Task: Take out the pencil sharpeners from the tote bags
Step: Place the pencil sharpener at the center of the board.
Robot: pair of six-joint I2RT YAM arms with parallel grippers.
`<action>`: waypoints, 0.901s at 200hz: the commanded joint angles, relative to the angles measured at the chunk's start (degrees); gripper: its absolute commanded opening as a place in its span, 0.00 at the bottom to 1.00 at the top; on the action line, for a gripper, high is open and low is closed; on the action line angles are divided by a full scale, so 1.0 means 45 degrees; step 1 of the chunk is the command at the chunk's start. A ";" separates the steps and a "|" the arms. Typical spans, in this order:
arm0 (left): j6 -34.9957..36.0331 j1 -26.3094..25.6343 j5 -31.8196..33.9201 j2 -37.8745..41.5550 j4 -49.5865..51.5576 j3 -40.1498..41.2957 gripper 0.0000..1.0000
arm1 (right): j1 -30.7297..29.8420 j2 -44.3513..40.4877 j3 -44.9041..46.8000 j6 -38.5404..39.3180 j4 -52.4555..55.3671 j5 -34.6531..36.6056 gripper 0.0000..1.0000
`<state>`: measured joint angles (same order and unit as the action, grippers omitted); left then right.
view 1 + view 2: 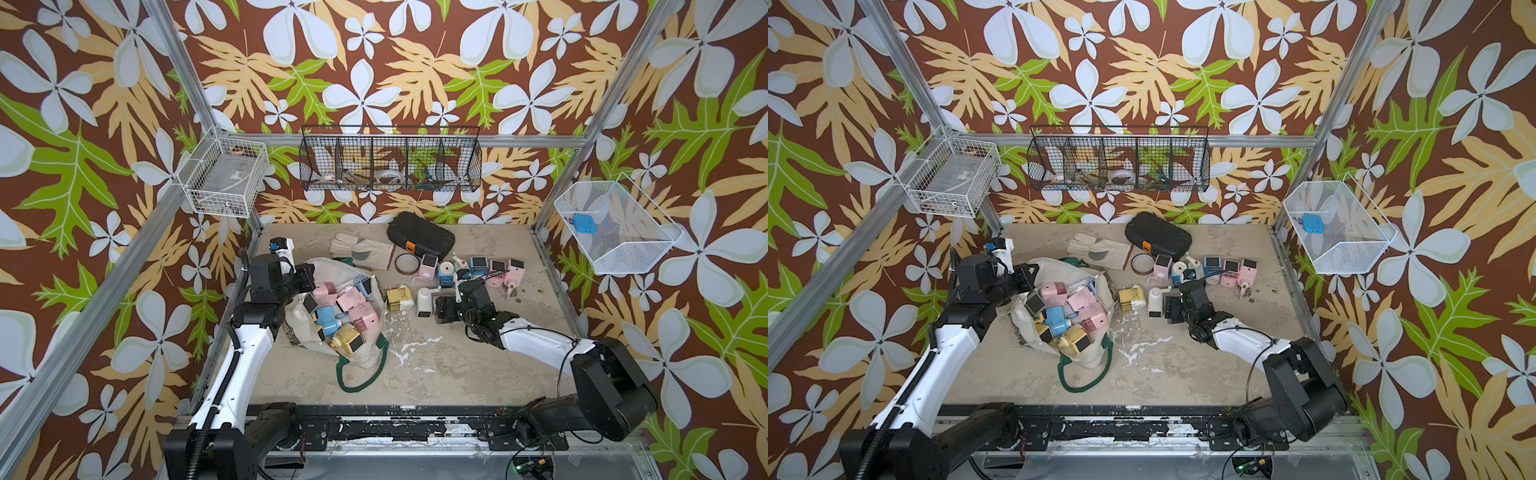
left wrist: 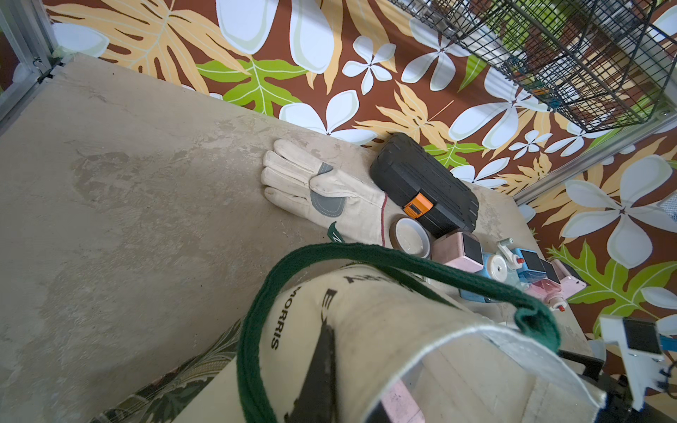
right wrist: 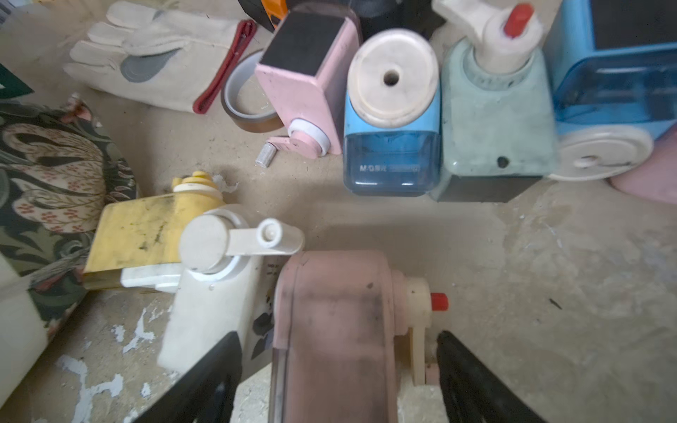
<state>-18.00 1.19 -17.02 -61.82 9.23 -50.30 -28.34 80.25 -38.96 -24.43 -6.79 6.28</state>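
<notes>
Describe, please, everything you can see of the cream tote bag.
The tote bag is cream canvas with dark green strap handles, black MORRIS lettering and a dark botanical print panel. It lies slumped on the table, mouth gaping upward, holding pink, blue and yellow pencil sharpeners. The left gripper, jaws shut, pinches its rim.

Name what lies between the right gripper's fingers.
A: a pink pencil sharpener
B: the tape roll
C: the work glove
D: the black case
A: in the right wrist view a pink pencil sharpener lies on the table between the right gripper's spread fingers, with a gap on each side.
</notes>
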 commanded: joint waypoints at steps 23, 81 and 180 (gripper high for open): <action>-0.0160 -0.0003 -0.0359 0.0076 -0.0918 -0.0135 0.00 | -0.1872 -0.2497 0.0050 0.1412 -0.0419 0.1709 0.80; -0.0165 0.0019 -0.0338 0.0080 -0.0902 -0.0169 0.00 | -0.6859 -0.4231 -0.1107 0.3569 -0.1032 0.1556 0.77; -0.0164 0.0009 -0.0320 0.0100 -0.0900 -0.0149 0.00 | -0.9561 0.2500 -0.5697 0.1364 0.1591 0.2593 0.69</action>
<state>-18.00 1.19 -16.99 -61.82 9.23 -50.30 -71.22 86.56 -61.56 -14.83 -2.57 15.46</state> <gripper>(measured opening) 0.085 0.698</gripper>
